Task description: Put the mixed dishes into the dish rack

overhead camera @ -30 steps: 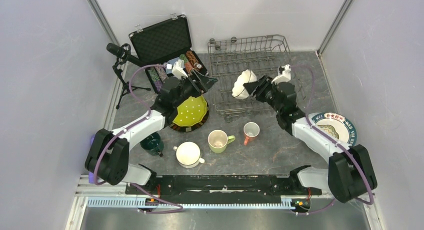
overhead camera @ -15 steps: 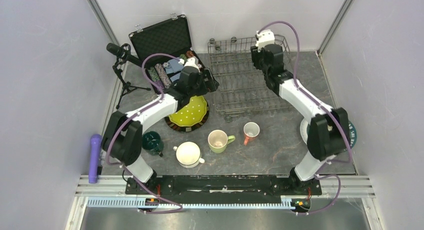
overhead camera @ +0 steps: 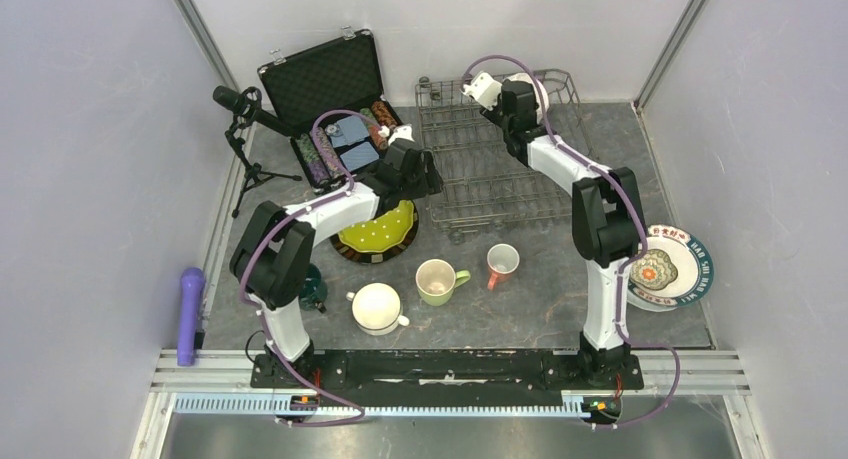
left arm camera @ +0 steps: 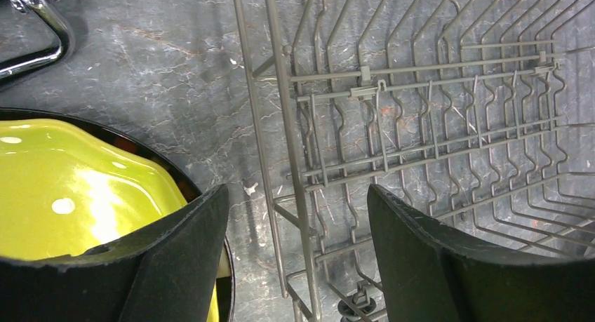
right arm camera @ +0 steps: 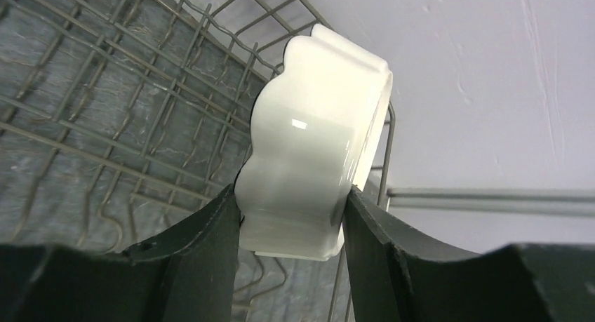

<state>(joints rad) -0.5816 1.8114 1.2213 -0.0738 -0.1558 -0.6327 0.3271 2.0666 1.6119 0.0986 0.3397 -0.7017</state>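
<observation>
Top external view: over the last second the right gripper (right arm camera: 291,199) has carried the white bowl (right arm camera: 312,125) from the near side of the dish rack (overhead camera: 480,174) to its far right corner. Its fingers pinch the bowl by its sides, close to the rim wires. The left gripper (left arm camera: 296,194) has come down at the rack's left edge, fingers spread, nothing between them.

Reading: 1 bowl about to be seated, not yet released; rack otherwise looks bare.

Unclear:
- bowl is hidden under the right wrist in the top view
- right wrist view does not show whether the bowl touches wire
- dark-teal mug (overhead camera: 305,287) sits partly behind the left arm
- lime-green plate is cut off in the left wrist view
</observation>
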